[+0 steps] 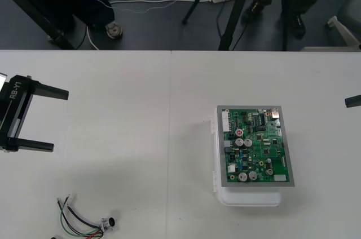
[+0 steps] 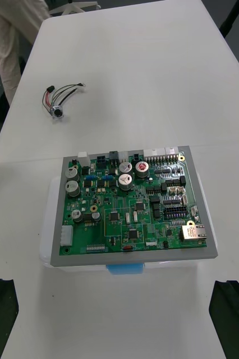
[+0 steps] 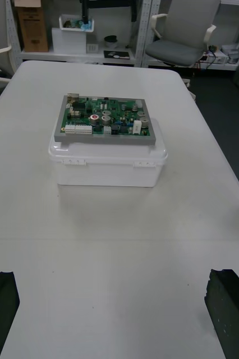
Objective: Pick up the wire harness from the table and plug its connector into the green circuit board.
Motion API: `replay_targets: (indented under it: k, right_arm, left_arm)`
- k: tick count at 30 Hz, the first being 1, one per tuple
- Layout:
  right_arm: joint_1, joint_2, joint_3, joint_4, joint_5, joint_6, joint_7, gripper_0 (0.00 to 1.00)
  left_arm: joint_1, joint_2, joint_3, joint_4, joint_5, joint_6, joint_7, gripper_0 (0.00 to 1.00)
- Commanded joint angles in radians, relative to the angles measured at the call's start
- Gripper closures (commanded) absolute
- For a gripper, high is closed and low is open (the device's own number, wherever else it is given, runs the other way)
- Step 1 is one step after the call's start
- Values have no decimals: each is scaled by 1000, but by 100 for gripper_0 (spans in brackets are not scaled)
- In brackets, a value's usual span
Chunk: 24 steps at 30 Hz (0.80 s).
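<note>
The green circuit board (image 1: 255, 146) sits on its white base (image 1: 251, 197) at the table's right middle. The wire harness (image 1: 79, 222) lies loose near the front left corner, its red, black and green wires curled and its round metal socket (image 1: 108, 225) at their right end. My left gripper (image 1: 60, 120) waits open at the left edge, well behind the harness, its black fingers (image 3: 229, 305) far apart and facing the board (image 3: 105, 119). My right gripper (image 2: 116, 322) stands open just right of the board (image 2: 133, 207), and the harness (image 2: 60, 98) lies far beyond it.
A seam runs across the pale table (image 1: 169, 137) just left of the board. Dark floor with cables and stand legs lies beyond the far edge. One finger of the right gripper (image 1: 352, 101) pokes in at the right edge.
</note>
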Motion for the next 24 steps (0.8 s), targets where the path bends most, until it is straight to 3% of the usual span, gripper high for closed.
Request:
replay_targets:
  k: [1, 24]
  right_arm:
    - [-1, -41, -1, -13, -7, -7, 41, 0]
    - [-1, -41, -1, -13, -7, -7, 41, 0]
  left_arm:
    - [12, -8, 13, -3, -4, -15, -49, 2]
    - [12, -8, 13, -3, -4, -15, -49, 2]
